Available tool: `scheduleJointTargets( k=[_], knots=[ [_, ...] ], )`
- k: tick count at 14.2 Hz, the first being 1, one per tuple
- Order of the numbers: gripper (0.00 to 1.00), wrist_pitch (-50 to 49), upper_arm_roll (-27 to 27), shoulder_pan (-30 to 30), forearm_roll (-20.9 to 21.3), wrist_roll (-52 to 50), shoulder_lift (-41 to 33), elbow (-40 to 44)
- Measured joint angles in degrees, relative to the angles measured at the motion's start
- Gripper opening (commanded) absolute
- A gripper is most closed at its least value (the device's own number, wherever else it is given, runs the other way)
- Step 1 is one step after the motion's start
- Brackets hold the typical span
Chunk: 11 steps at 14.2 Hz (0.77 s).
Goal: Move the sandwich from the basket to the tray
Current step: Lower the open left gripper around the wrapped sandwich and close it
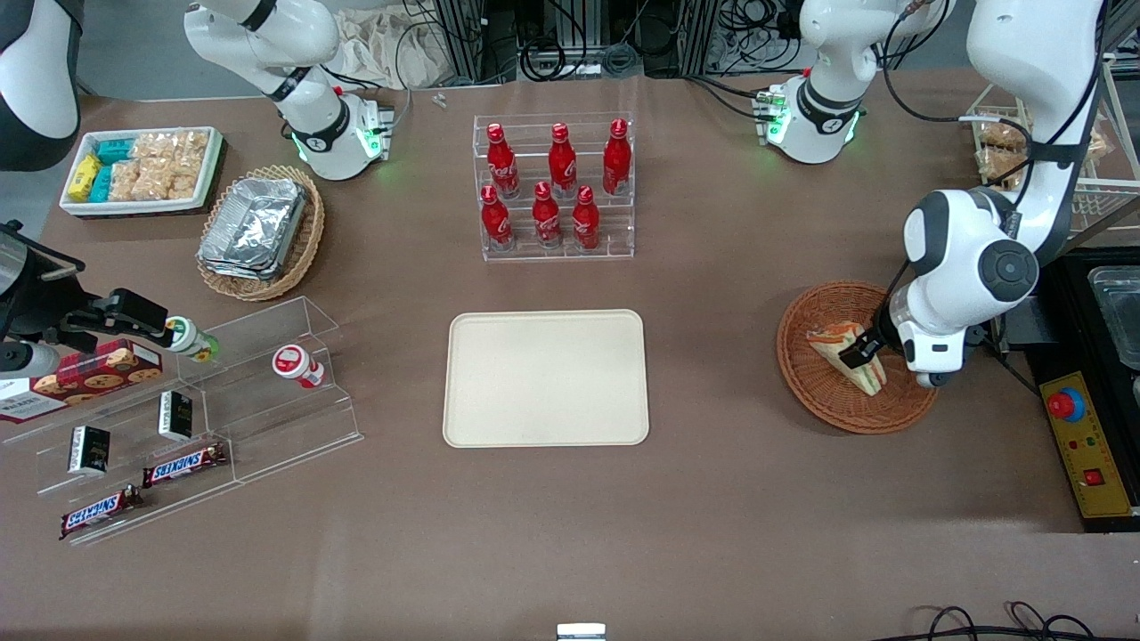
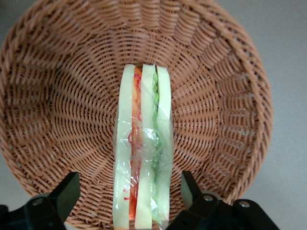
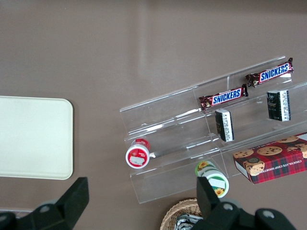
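Observation:
The sandwich [image 1: 835,340], a plastic-wrapped wedge of white bread with orange-red and green filling, lies in the reddish-brown wicker basket [image 1: 824,396] toward the working arm's end of the table. My left gripper [image 1: 862,354] is still above the basket and is open. In the left wrist view the gripper [image 2: 129,181] straddles the sandwich [image 2: 144,134], with a gap between each black finger [image 2: 69,191] and the bread. Basket weave [image 2: 62,96] shows all round it. The cream tray [image 1: 545,377] lies bare at the table's middle, and its edge shows in the right wrist view [image 3: 33,136].
A clear rack of red bottles [image 1: 554,187] stands farther from the front camera than the tray. Toward the parked arm's end are a tan basket of foil containers [image 1: 260,231], a white snack bin [image 1: 142,169] and acrylic shelves [image 1: 178,409]. A yellow control box [image 1: 1082,441] sits beside the basket.

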Motion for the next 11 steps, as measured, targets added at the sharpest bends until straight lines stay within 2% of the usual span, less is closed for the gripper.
scheduleJointTargets(
  k=[2, 3, 5, 6, 7, 8, 11],
  knots=[
    [0.82, 1.03, 0.00, 0.00, 0.02, -0.13, 0.83, -0.65],
    [0.67, 1.30, 0.00, 0.00, 0.02, -0.28, 1.11, -0.80],
    [0.25, 1.66, -0.04, -0.60, 0.65, -1.99, 1.29, -0.80],
    [0.05, 1.79, -0.07, -1.34, 2.65, -4.88, 1.29, -0.79],
    [0.00, 1.88, -0.12, -2.01, 5.74, -8.70, 1.29, -0.78],
    [0.00, 1.86, -0.25, -2.49, 8.44, -12.03, 1.29, -0.71],
    [0.00, -1.28, -0.36, -3.02, 10.90, -15.06, 0.98, 0.77]
  ],
)
